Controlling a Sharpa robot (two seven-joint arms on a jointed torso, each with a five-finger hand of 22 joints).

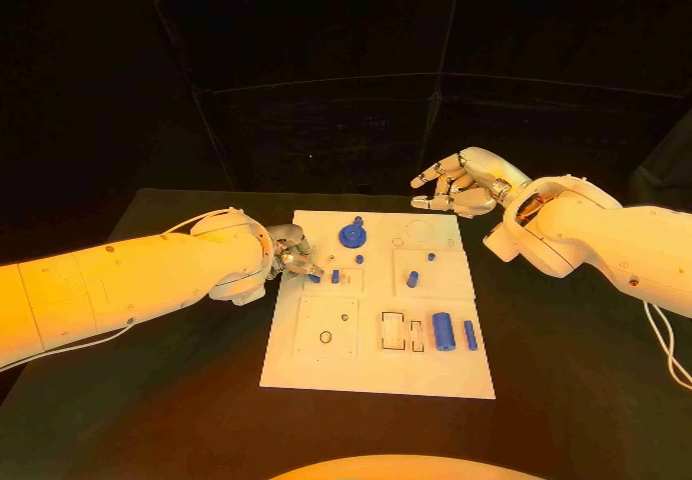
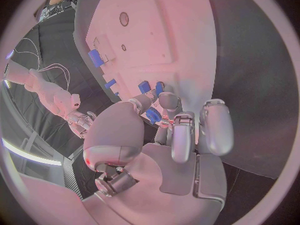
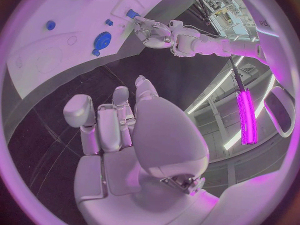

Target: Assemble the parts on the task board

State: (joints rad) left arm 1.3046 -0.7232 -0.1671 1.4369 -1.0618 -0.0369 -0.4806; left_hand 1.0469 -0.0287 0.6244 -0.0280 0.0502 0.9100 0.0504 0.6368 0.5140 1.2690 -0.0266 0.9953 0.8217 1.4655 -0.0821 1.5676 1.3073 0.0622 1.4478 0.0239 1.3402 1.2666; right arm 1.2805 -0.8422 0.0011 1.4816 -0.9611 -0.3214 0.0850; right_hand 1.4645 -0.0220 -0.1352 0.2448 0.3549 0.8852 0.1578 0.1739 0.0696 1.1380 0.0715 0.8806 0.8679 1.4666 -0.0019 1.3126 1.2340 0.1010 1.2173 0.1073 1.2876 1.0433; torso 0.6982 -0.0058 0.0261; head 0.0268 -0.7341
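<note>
We judge the small blue part [image 2: 152,116], pinched in the left hand [image 1: 293,255] at the task board's [image 1: 378,375] left edge, light, rigid and slippery; the right hand [image 1: 459,184], curled and holding nothing, hovers far right.

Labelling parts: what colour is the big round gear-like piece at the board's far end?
Blue. The round piece shows best in the head view, on the white task board.

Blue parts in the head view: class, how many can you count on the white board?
8: round disc far centre; small pegs mid-board; one peg at the left hand; two cylinders near right. The hand may hide others.
</note>
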